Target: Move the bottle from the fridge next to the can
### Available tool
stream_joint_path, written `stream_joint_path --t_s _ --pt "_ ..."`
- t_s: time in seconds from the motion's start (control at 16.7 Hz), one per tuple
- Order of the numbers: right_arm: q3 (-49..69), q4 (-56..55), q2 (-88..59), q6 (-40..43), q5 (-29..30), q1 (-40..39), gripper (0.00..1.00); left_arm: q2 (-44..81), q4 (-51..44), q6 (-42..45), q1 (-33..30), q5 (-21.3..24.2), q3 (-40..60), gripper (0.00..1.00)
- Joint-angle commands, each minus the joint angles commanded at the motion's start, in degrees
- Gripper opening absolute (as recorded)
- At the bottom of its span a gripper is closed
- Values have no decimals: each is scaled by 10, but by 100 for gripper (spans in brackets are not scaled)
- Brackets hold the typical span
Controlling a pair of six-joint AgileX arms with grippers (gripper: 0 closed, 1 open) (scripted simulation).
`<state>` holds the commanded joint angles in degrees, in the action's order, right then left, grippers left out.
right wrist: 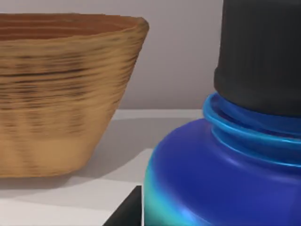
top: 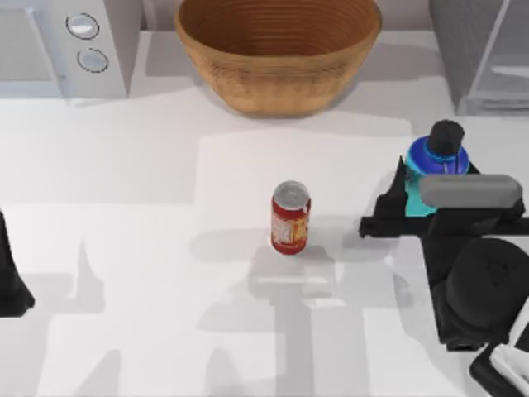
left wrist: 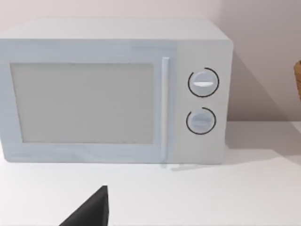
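Right claw [top: 413, 194] pinching bottle [top: 436, 157] by lower body, at 3 o'clock from can [top: 290, 217], well apart, outside fridge [top: 483, 50]. Bottle looks rigid, smooth, likely slippery; squat body best gripped below shoulder, not cap. Left claw [top: 12, 285] parked at 9 o'clock counter [top: 165, 248] edge; spread cannot tell.

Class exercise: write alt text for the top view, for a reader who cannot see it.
The right gripper is at the turquoise bottle on the table's right side, outside the fridge. A red can stands mid-table, a woven basket behind it.
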<state>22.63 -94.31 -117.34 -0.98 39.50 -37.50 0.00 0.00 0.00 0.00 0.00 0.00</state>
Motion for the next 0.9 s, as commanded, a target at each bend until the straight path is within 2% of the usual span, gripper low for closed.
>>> stream_joint_path --t_s 0.24,0.9 --pt "-2 -1 0 1 1 -2 0 0 0 0 0 0 0 100" --pt "-2 -1 0 1 1 -2 83 0 0 0 0 0 0 100"
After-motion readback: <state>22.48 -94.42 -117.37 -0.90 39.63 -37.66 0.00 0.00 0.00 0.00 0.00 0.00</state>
